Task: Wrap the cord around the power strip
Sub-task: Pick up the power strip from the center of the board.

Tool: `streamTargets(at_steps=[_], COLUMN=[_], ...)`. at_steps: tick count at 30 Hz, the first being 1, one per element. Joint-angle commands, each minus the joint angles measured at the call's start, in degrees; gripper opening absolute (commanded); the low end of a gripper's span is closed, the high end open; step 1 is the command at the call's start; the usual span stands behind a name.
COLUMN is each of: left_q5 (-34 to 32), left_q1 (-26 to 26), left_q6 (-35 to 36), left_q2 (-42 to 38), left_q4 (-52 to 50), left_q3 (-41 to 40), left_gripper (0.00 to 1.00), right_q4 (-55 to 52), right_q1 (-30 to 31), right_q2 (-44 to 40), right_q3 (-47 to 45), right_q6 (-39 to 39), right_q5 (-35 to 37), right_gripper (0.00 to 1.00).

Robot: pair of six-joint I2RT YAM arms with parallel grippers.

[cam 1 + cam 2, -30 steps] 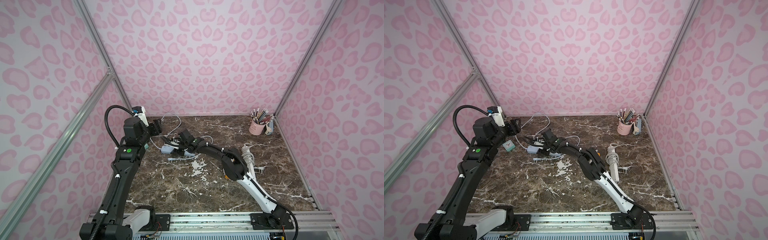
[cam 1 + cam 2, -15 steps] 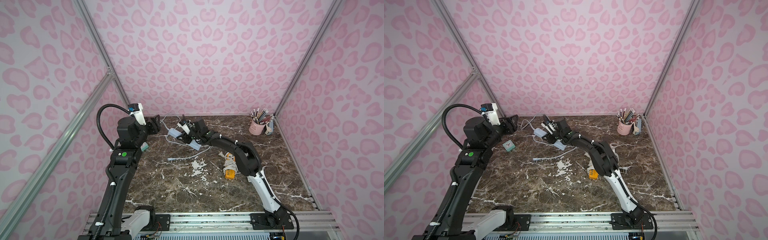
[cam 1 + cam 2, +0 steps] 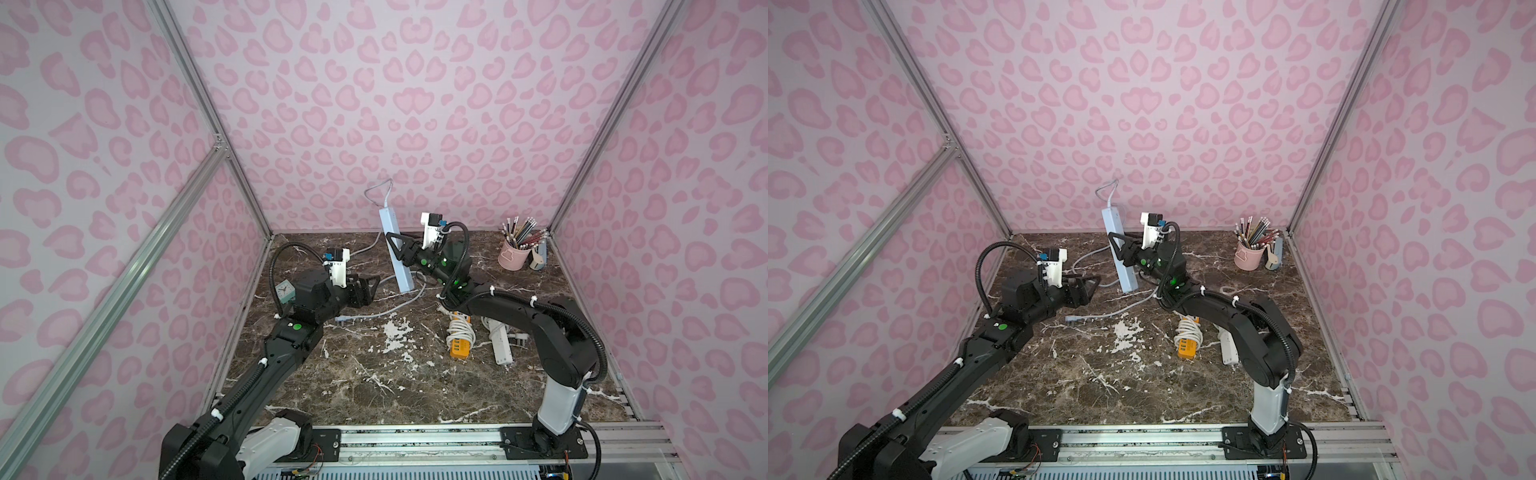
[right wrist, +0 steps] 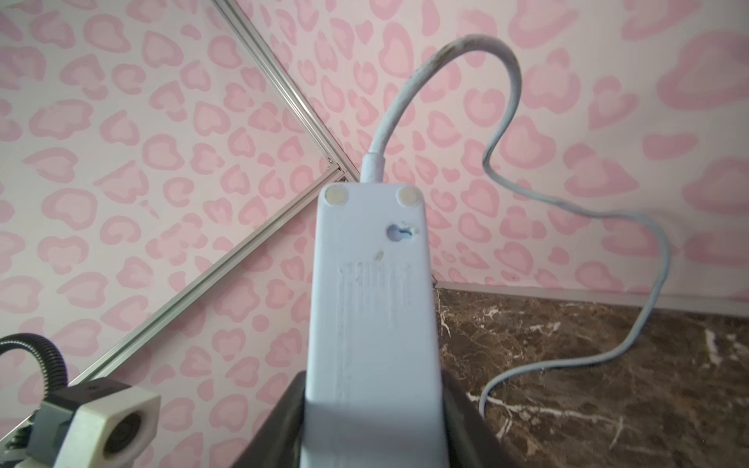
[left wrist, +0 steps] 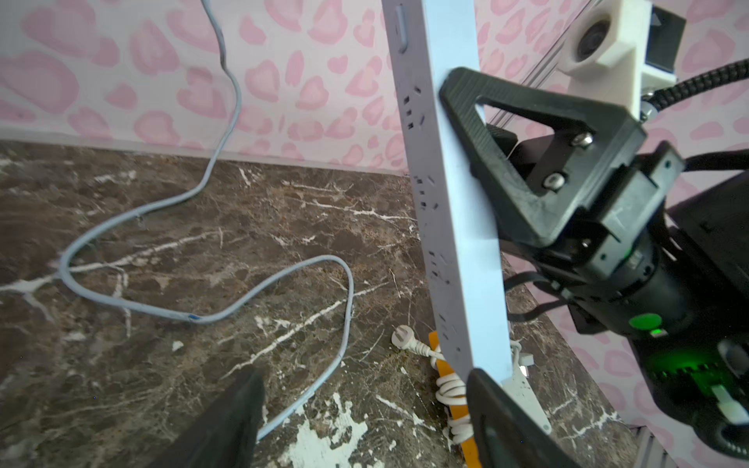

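Raised from the bench (image 3: 374, 382) within the last second, the power strip (image 3: 387, 220) stands near-upright toward 12 o'clock, pinched mid-length by the right pincer (image 3: 395, 245) — the left pincer (image 3: 371, 289), at its 8 o'clock, has spread empty, the cord (image 5: 190, 318) slack, every wrap still to do.

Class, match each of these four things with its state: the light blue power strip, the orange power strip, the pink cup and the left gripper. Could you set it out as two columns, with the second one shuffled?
Column one
1. light blue power strip
2. orange power strip
3. pink cup
4. left gripper

Column two
A. lies flat on the table, a white cord wound around it
B. open, holding nothing
C. held roughly upright by the right gripper
D. stands in a far corner, full of pencils

Pairs: 1-C, 2-A, 3-D, 4-B
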Motion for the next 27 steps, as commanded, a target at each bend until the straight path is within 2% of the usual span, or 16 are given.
streamTargets(at_steps=[1, 10, 14, 15, 21, 25, 27], left_q5=[3.42, 1.08, 0.45, 0.44, -2.37, -5.15, -4.71], left_q1=[-1.79, -4.27, -5.72, -6.18, -6.84, -6.89, -6.87], left_q6=[-4.42, -2.95, -3.20, -3.14, -1.52, 1.00, 2.26], left_q2=[0.13, 4.99, 5.65, 5.73, 4.69, 2.37, 2.30], left_q4=[11.22, 9.88, 11.14, 11.38, 9.54, 9.19, 8.84], left_q3=[-0.33, -0.01, 0.89, 0.95, -0.05, -0.53, -0.11], left_gripper=[0.84, 0.83, 0.79, 0.76, 0.43, 0.24, 0.16], right_q4=[10.35, 12.27, 10.65, 10.60, 10.00, 8.38, 7.44], right_q1=[2.23, 8.26, 11.06, 11.45, 11.57, 11.36, 11.14], right_q2=[-2.21, -3.16, -3.24, -3.17, -3.77, -4.78, -5.25], right_q3=[-2.09, -4.91, -4.52, -4.48, -4.83, -4.83, -4.69], right_q6=[2.51, 3.31, 0.57, 0.12, 1.46, 0.29, -0.03], right_q5=[8.25, 16.69, 21.09, 22.12, 25.00, 24.66, 23.68], right_gripper=[0.01, 0.02, 0.04, 0.04, 0.09, 0.25, 0.36])
